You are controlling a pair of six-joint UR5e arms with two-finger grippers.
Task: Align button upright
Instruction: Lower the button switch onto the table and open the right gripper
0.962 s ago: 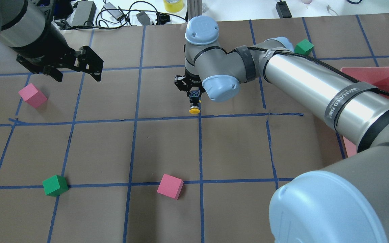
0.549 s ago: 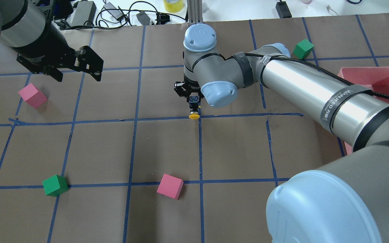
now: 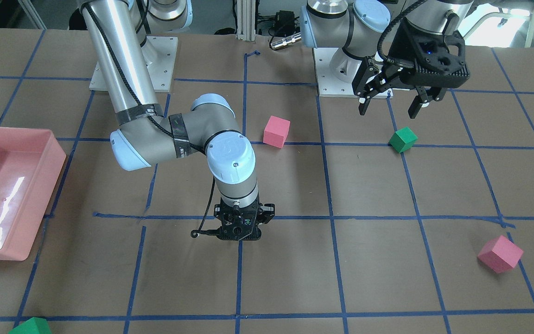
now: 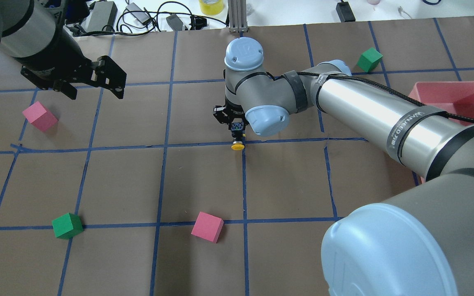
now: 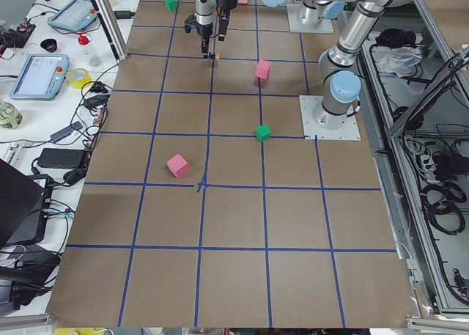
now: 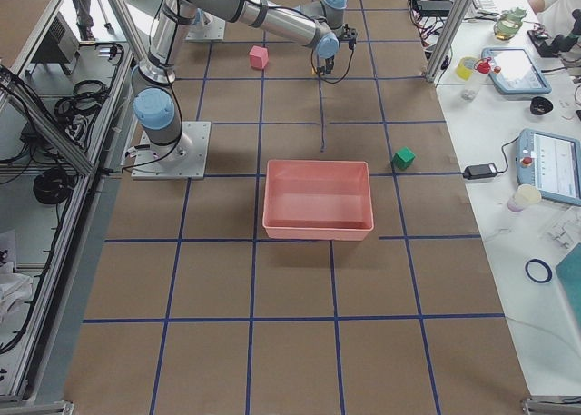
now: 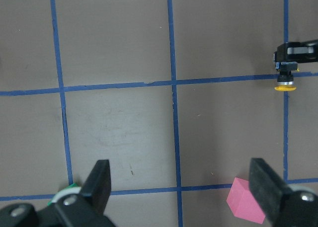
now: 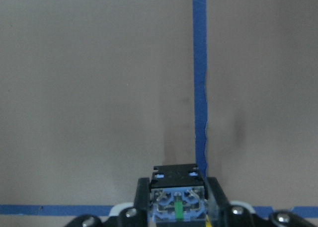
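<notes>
R gripper [image 4: 236,126] is clamped on the button [image 4: 237,145], fingers on its black base block. Black body and yellow cap point down at the table. The cap sits over a crossing of the blue tape grid [image 4: 163,148]; can't tell if it touches. R wrist view shows only the base end, w/ blue and green terminal parts, between the fingers [image 8: 143,197].

L gripper [image 4: 93,91] hangs w/ jaws spread wide and nothing between them, well off to the button's left and nearer the robot.

Around the button:
- front pink cube [image 4: 207,227]: robot side, slightly left, well apart.
- front green cube [image 4: 67,225]: robot side, far left.
- left pink cube [image 4: 39,116]: far left, beyond the L gripper.
- back green cube [image 4: 370,59]: right and beyond, well apart.
- pink tray [image 4: 459,98]: far right, partly behind the R arm.
- yellow tape roll [image 4: 211,6], cables and power bricks: off the brown surface, beyond the button.

In the way: the R wrist joint [image 4: 266,118] hangs just right of and above the button. In the front-facing view the gripper body hides the button altogether.

Writing: black strap [image 4: 410,129] on the R forearm has white lettering, starts "WAN", rest unclear.
</notes>
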